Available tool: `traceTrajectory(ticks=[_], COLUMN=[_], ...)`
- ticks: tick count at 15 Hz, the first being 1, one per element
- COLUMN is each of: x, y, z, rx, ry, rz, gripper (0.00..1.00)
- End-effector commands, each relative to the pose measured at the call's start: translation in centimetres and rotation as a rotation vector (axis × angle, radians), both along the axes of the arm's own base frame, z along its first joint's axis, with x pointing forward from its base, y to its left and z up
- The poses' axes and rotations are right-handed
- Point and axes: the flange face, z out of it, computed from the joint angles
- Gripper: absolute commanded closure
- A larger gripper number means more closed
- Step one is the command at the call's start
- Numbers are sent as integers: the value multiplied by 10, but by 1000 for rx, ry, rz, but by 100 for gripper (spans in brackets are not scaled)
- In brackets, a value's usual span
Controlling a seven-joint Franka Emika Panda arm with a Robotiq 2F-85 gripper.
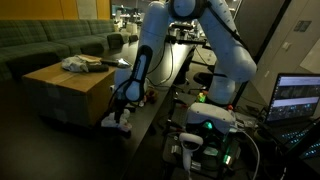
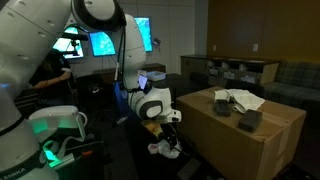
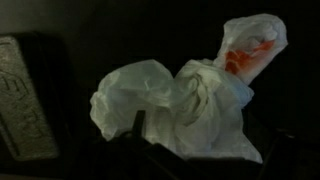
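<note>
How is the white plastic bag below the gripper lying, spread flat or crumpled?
Crumpled: the white plastic bag shows twisted, bunched folds in the wrist view.

bag (image 3: 185, 105): at foot of box (image 1: 60, 90) | end effector (image 2: 168, 133): just above bag | bundle (image 1: 80, 63): on box

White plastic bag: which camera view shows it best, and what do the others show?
The wrist view: the crumpled white plastic bag fills the frame, with its folds and an orange patch clear. In both exterior views the bag is only a small white blob low beside the cardboard box, under the tool, with no detail.
</note>
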Motion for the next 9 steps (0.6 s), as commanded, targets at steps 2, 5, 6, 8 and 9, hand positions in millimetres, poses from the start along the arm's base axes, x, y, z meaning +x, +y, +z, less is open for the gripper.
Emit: traceTrajectory(ticks=[2, 5, 6, 8, 9], x=[11, 14, 14, 15, 16], y=[4, 2, 1, 0, 0], z=[-18, -27, -29, -34, -35], rx=[-26, -33, -33, -38, -40], ry=[-16, -6, -4, -1, 1], rz=[-3, -7, -7, -6, -7], gripper=[0, 0, 0, 8, 25])
